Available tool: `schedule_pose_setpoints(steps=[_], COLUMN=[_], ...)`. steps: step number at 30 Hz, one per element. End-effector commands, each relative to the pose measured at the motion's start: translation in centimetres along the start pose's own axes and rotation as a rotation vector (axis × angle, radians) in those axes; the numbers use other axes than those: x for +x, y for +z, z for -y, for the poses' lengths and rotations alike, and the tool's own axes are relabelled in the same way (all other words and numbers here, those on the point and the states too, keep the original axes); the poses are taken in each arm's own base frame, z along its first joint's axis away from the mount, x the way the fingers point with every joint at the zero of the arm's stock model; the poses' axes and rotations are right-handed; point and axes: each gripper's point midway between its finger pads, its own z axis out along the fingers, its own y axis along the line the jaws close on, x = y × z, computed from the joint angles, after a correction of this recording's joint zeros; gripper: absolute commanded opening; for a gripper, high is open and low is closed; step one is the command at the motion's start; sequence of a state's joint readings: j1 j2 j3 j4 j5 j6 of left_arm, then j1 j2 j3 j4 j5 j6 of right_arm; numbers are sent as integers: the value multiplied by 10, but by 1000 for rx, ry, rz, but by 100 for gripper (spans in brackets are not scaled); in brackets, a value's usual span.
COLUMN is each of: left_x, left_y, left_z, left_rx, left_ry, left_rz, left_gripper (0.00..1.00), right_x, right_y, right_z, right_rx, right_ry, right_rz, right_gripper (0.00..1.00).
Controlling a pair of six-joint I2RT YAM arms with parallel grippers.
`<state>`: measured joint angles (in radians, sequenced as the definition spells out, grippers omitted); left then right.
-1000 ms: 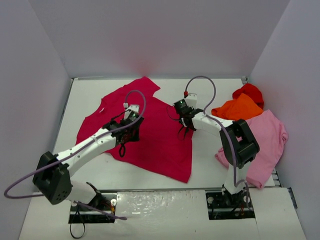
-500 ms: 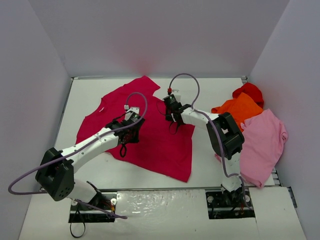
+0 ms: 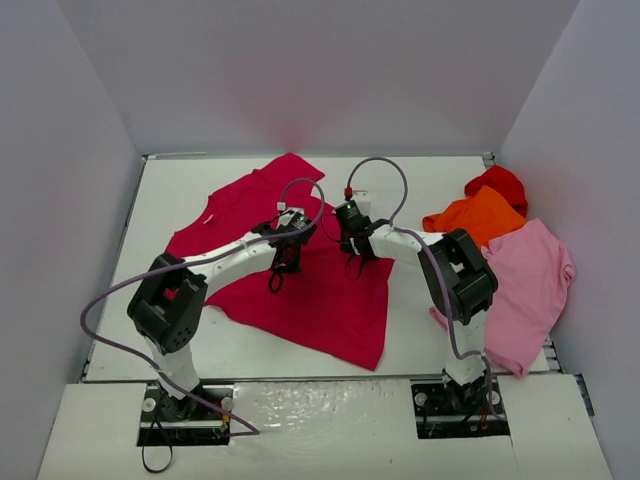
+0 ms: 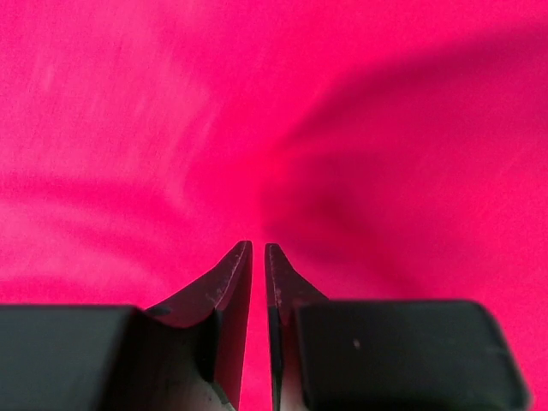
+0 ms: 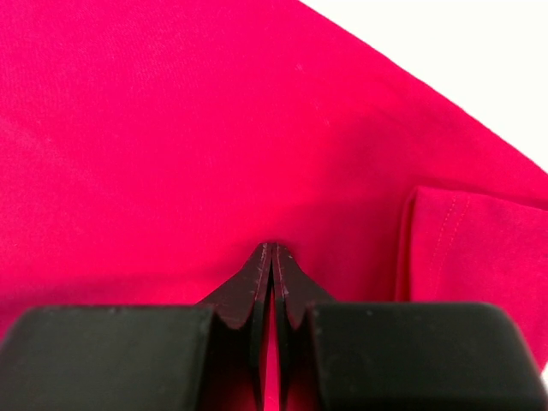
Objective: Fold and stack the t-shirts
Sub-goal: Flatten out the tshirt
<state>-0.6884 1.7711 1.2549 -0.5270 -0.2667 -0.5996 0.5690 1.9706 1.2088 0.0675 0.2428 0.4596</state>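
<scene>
The large crimson-magenta t-shirt lies spread on the white table, left of centre. My left gripper is over the middle of it, jaws shut with only a thin slit between them; in the left wrist view its tips are down at the wrinkled cloth. My right gripper is shut over the shirt's right part, close to the left one. In the right wrist view its tips touch each other at the cloth, beside a folded-over edge. I see no cloth pinched in either.
The light pink shirt lies at the right edge. The orange shirt and the red shirt are bunched behind it at the back right. White walls enclose the table on three sides. Bare table shows beyond the shirt's edge.
My left gripper has moved right across the crimson shirt. My right gripper moved a little left over the shirt, then settled a little nearer. The two now stand close together.
</scene>
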Motion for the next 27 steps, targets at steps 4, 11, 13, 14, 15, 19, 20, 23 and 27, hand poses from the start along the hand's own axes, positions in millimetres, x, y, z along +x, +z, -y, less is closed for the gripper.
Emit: schedule_pose_setpoints(steps=[4,11,13,14,15,19,20,23,27], left_x=[-53,-46,-42,-40,-39,-36,-36,-34,-31], left_y=[-7,7,12,13,14,17,18,20,20], left_z=[35,38,36,36,35,33,33,34,33], left_rx=[90,75,65,63,61,52,52,52,49], left_ry=[-16,-10,-9,-9,-9,-7,-8,-11,-10], left_rz=[101,80,70,67,65,57,55,52,47], left_gripper=[10,10,10,10,10,10,10,10,10], right_x=[-2,7,14,16,17,21,21,19,12], right_y=[-31,-47,-52,-56,-59,-72,-77,-93,-123], right_z=[38,59,69,74,80,110,116,141,173], right_rx=[120,175,196,207,226,315,335,411,512], right_ry=[-1,-9,-14,-14,-12,0,7,31,73], right_rz=[16,12,1,-1,-4,-18,-16,-6,22], right_gripper=[0,0,0,0,1,1,1,2,3])
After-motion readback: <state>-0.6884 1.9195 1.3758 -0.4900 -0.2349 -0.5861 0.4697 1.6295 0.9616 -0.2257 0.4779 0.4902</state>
